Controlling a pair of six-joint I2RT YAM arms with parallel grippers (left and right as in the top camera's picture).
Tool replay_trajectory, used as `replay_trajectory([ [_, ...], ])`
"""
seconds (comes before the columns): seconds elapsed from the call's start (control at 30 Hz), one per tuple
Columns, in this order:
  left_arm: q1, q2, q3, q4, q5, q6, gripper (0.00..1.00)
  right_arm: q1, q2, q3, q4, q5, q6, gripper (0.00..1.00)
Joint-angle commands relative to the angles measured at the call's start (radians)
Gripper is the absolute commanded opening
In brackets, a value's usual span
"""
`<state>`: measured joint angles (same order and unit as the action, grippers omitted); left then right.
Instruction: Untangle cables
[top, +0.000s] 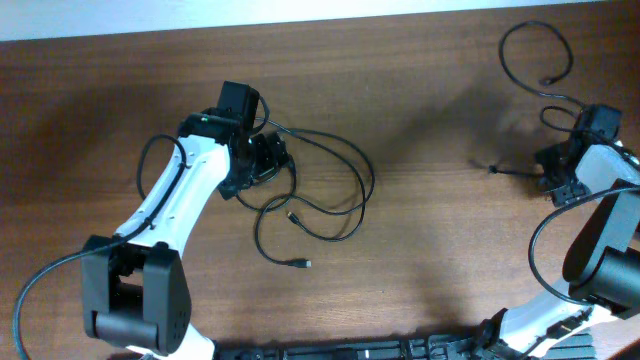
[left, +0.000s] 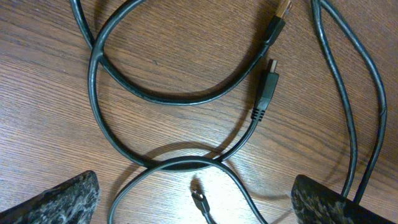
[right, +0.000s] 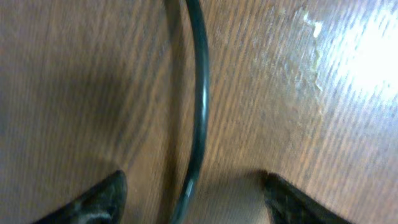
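A tangle of thin black cables (top: 330, 185) lies looped on the wooden table at centre. My left gripper (top: 266, 160) is open, low over the tangle's left side. In the left wrist view its open fingers (left: 196, 186) straddle a cable loop (left: 180, 163) and a small plug (left: 199, 201), holding nothing. Two larger plugs (left: 266, 87) lie ahead. A separate cable (top: 535, 60) loops at the far right. My right gripper (top: 553, 170) is open over it. In the right wrist view that cable (right: 200, 93) runs between the open fingers (right: 193, 180), ungripped.
The wooden table (top: 430, 240) fills the view, with a pale edge along the back (top: 300, 12). One cable end (top: 493, 169) points left from the right gripper. Loose plug ends (top: 301, 263) lie in front of the tangle. Dark equipment sits at the front edge (top: 400, 350).
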<state>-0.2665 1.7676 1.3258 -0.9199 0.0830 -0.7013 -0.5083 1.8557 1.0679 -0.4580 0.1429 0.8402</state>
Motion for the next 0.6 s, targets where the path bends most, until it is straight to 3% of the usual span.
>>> replay_trajectory([
  [0.0,-0.002,0.007,-0.002,-0.001,0.007,-0.01,0.99,-0.003,0.006,-0.034,0.048,0.001,0.006,0.55],
  [0.03,-0.002,0.007,-0.002,-0.001,0.007,-0.01,0.99,-0.003,0.01,-0.036,0.064,0.002,0.006,0.49],
  [0.1,-0.002,0.007,-0.002,-0.001,0.007,-0.01,0.99,-0.003,0.043,-0.036,0.101,-0.001,0.006,0.04],
  [0.3,-0.002,0.007,-0.002,-0.001,0.007,-0.01,0.99,-0.004,-0.138,0.093,0.225,-0.158,0.006,0.04],
  [0.43,-0.002,0.007,-0.002,-0.001,0.007,-0.01,0.99,-0.003,-0.113,0.097,0.599,-0.103,0.006,0.04],
  [0.5,-0.002,0.007,-0.002,-0.001,0.007,-0.01,0.99,-0.003,-0.082,0.097,0.676,-0.02,-0.009,0.04],
  [0.57,-0.002,0.007,-0.002,-0.001,0.007,-0.01,0.99,-0.003,-0.097,0.097,0.814,0.092,-0.302,0.04],
])
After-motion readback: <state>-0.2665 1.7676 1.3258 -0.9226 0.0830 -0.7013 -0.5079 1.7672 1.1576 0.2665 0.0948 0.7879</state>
